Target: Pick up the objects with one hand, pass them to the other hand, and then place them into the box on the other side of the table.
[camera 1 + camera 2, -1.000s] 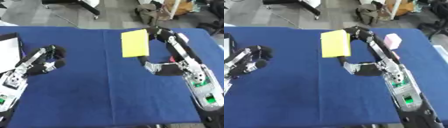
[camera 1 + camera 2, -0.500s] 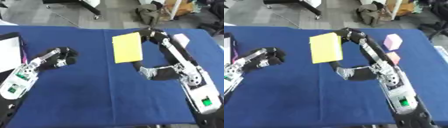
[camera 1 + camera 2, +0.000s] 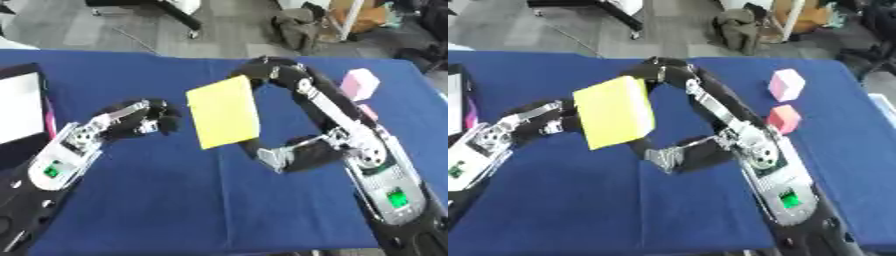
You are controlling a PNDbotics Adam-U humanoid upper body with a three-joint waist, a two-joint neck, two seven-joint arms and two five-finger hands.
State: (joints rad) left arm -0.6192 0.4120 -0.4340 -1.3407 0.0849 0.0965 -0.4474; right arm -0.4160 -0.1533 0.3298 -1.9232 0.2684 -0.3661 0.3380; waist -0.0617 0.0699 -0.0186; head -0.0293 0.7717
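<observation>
Right hand carried yellow block toward left hand.

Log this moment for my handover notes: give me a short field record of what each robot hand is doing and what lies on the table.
held object: yellow block, raised above the blue table
right robot hand: gripping the block between fingers at top and thumb at bottom
left robot hand: fingers curled, just left of the block; contact unclear
box: left table edge, white inside
waiting objects: pink block, red block, on the table's right side
</observation>
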